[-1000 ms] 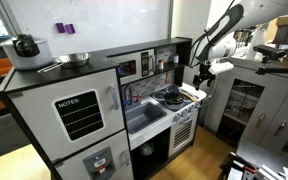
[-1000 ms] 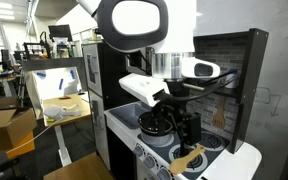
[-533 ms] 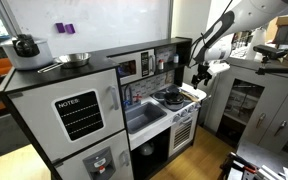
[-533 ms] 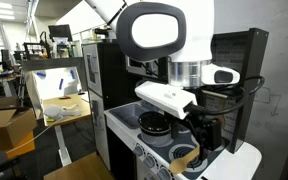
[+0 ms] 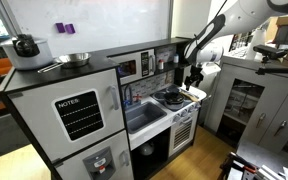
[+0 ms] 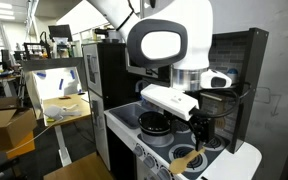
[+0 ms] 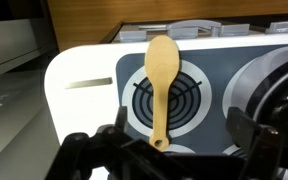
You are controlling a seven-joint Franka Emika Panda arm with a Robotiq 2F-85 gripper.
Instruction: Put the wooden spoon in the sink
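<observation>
The wooden spoon (image 7: pixel 161 85) is pale tan and lies flat on a toy stove burner (image 7: pixel 134 100), bowl end away from the wrist camera. It also shows in both exterior views (image 6: pixel 189 157) (image 5: pixel 194 93), at the stove's outer end. My gripper (image 7: pixel 179 138) is open and empty, its two dark fingers on either side of the spoon's handle end and above it. In both exterior views the gripper (image 5: pixel 194 78) (image 6: pixel 206 130) hangs just over the stove. The grey sink (image 5: pixel 144 117) lies beside the stove in the counter.
A dark pan (image 6: pixel 156 123) sits on the stove close to the spoon and also fills the right edge of the wrist view (image 7: pixel 284 100). A metal frying pan (image 5: pixel 74 59) and a pot (image 5: pixel 25 45) stand on the toy fridge top. A cabinet (image 5: pixel 254 95) stands beyond the kitchen.
The arm has swung in toward the stove and come down, so the open gripper now hangs low over the spoon. The spoon has not moved.
</observation>
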